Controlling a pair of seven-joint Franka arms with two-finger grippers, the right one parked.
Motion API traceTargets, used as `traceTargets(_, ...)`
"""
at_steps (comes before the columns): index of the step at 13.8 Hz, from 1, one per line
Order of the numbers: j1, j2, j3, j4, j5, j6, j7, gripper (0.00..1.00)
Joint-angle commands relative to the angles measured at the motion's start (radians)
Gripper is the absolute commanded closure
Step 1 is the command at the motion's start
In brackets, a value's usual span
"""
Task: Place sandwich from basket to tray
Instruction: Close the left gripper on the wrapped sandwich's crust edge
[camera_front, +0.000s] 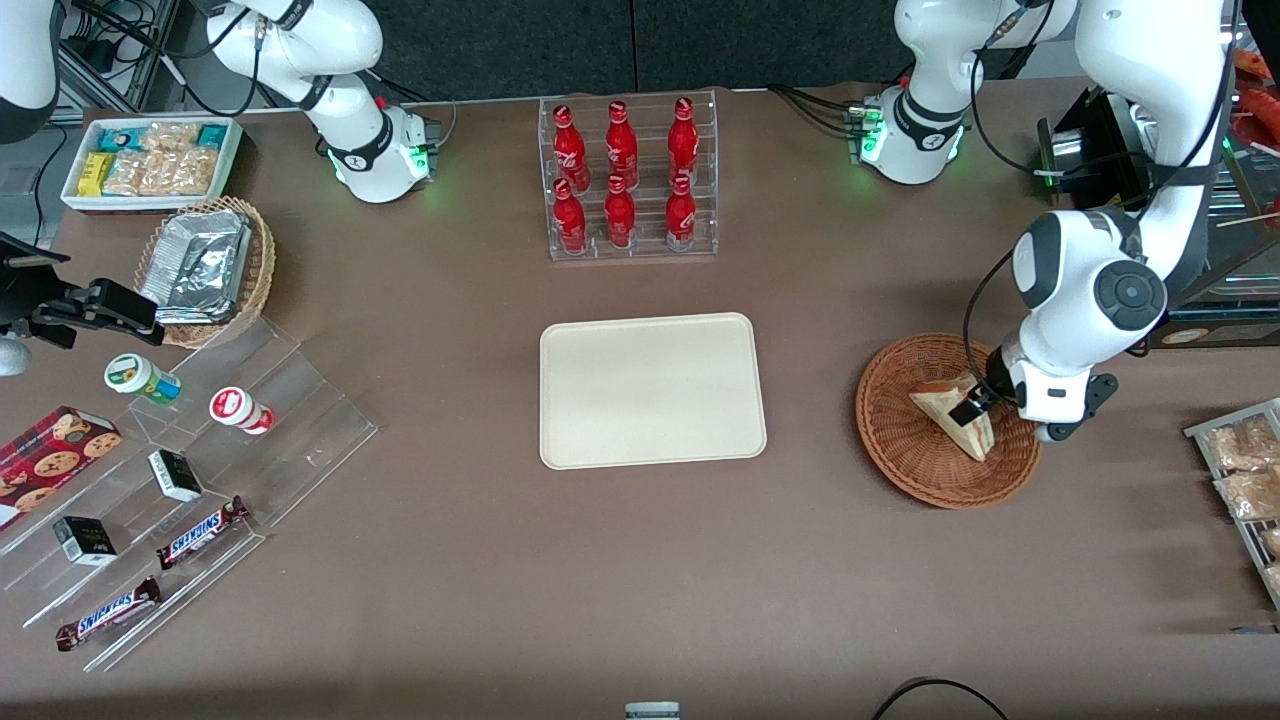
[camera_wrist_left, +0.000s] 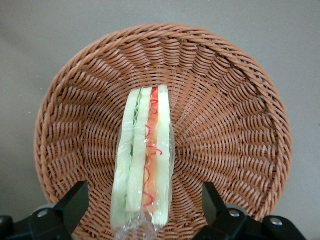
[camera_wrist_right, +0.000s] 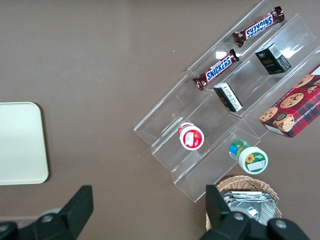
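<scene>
Sandwich (camera_wrist_left: 146, 160), a triangular wedge of pale white bread with a red-orange and cream filling stripe along its cut edge, wrapped in clear film, lies in the round reddish-brown woven wicker basket (camera_front: 900, 440). It rests on the weave, near the basket's middle and the side toward the working arm.

Left arm's pincer (camera_front: 975, 408) is directly over the wedge. In the left wrist view its two dark fingers (camera_wrist_left: 72, 202) are spread open, one on each side of the wedge and clear of the bread. The wedge's long axis runs straight out from the pincer, between the fingers, so the closing direction crosses the bread faces. Judgement: the pincer is aligned for a straight descent and closure, with no rotation needed.

Flat cream-beige rectangular plastic tray (camera_front: 650, 330) lies on the brown table (camera_front: 640, 580), well apart from the basket, toward the parked arm's end, with nothing on it.

Counts: one sandwich, one reddish-brown basket, one tray. Sandwich not yet gripped or lifted.
</scene>
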Motion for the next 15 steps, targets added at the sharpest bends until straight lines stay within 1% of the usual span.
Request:
traceTargets(1,-0.003,0.042,-0.002,-0.002,0.005,0.035,-0.02,0.0)
traceTargets(3,-0.001,0.056,-0.002,-0.004,0.007,0.025,-0.017,0.01)
traceTargets(4,-0.001,0.054,-0.002,-0.005,0.005,0.017,-0.02,0.06)
traceTargets(5,-0.001,0.054,-0.004,-0.007,-0.001,-0.001,-0.022,0.26)
traceTargets(6,-0.001,0.054,-0.004,-0.005,-0.003,-0.02,-0.022,0.59)
traceTargets(7,-0.001,0.053,-0.004,-0.004,-0.003,-0.032,-0.022,0.89)
traceTargets(8,-0.001,0.051,-0.004,0.003,-0.003,-0.049,-0.02,1.0)
traceTargets(10,-0.003,0.053,-0.004,0.042,-0.003,-0.101,-0.02,1.0)
traceTargets(13,-0.006,0.048,-0.011,0.163,-0.003,-0.266,-0.026,1.0)
traceTargets(15,-0.027,0.046,-0.018,0.248,-0.001,-0.375,-0.028,1.0)
